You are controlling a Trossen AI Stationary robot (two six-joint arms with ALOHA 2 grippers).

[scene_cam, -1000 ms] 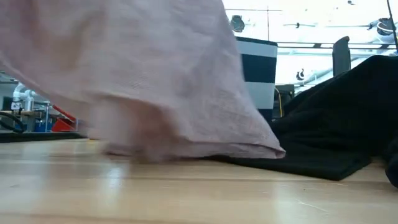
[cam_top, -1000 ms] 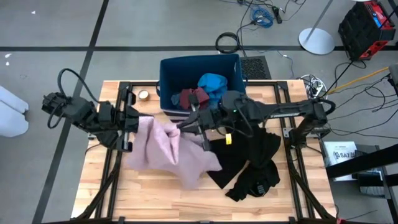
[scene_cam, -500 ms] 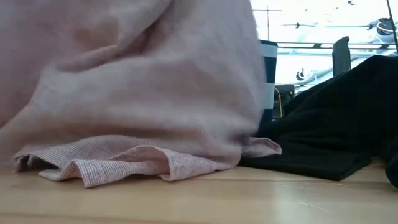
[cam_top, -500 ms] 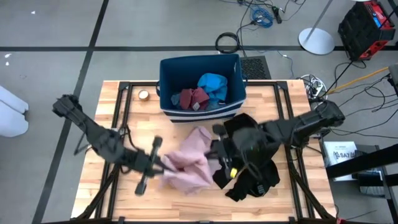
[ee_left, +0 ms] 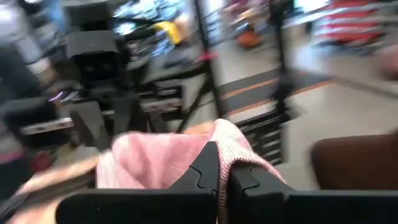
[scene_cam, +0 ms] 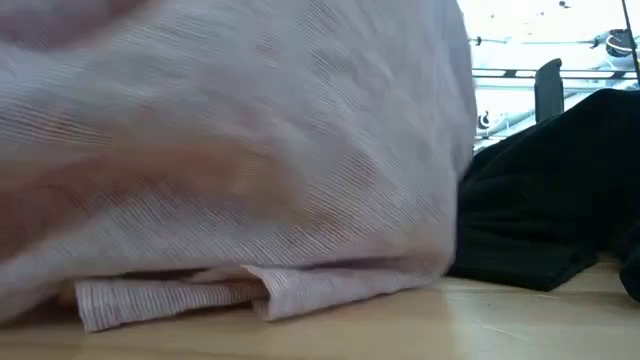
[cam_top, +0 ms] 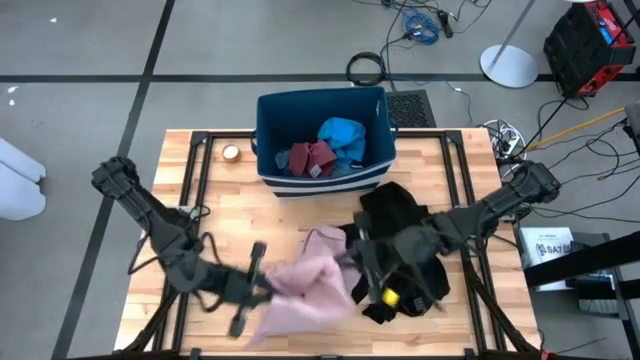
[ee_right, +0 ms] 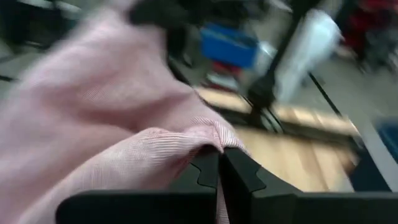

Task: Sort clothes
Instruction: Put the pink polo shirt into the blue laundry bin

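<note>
High view: large pale pink soft garment point(cam_top: 305, 290) stretched low over the lower middle of the frame, left gripper point(cam_top: 262, 292) and right gripper point(cam_top: 352, 268) each pinching an edge. Step judged: spreading or folding it. Next: lay flat. Bare wood at lower left; crumpled black garment point(cam_top: 405, 235) just right, dark blue fabric bin point(cam_top: 268, 130) above.

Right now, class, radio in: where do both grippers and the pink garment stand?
Left gripper and right gripper both shut on pink garment, near the table's front. Black clothes heaped beside it. Blue bin behind.
</note>
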